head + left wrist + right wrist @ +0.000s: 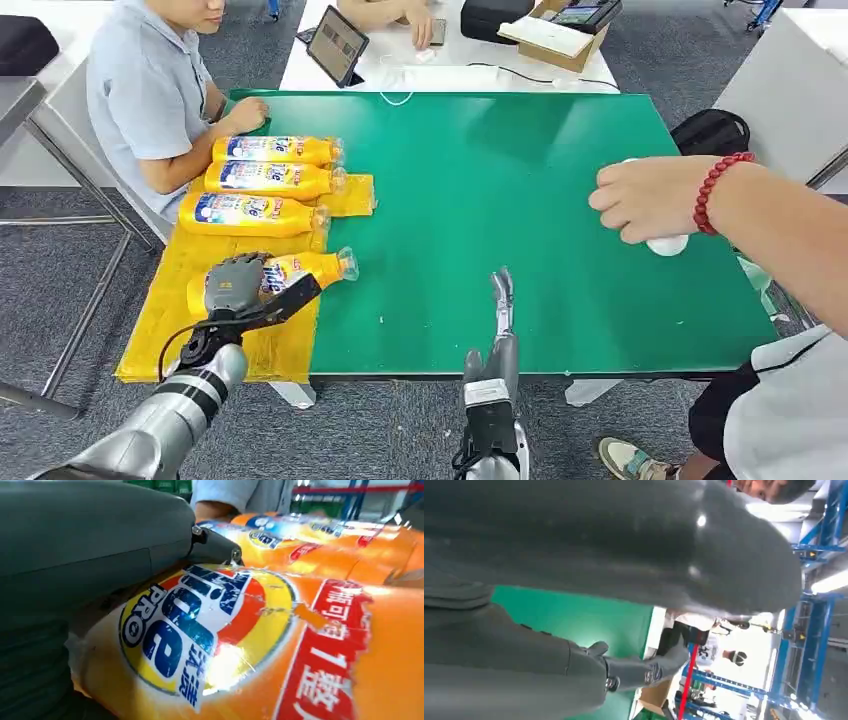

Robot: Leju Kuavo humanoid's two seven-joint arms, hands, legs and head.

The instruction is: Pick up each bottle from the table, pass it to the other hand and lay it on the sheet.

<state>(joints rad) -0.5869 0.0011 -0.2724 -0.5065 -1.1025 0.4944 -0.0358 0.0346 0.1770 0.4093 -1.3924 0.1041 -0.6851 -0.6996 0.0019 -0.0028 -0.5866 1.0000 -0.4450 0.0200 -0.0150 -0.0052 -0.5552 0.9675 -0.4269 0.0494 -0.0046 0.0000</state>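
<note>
From my station I saw the green counter (520, 200) spanning most of the head view, with the yellow sheet (170, 330) draped over its left end; I used that sheet as my reference for everything else. A person in a grey shirt (145, 90) sat just beyond the sheet's far left corner, one hand resting at the counter's edge. A second person's arm (770, 220), wearing a red bead bracelet (718, 188), reached over the counter well to the right of the sheet, its hand covering a small white object (668, 244). On the sheet's far part, three bottles (262, 180) lay on their sides in a row, caps pointing right. Nearer me on the sheet lay a fourth bottle (305, 268), also on its side, cap just past the sheet's right edge. My left hand (238, 285) lay over that bottle with fingers mostly open, not gripping it; the left wrist view showed the label (200, 630) pressed close against the hand. My right hand (502, 300) hovered over bare green to the right of the sheet, fingers straight and apart, holding nothing.
</note>
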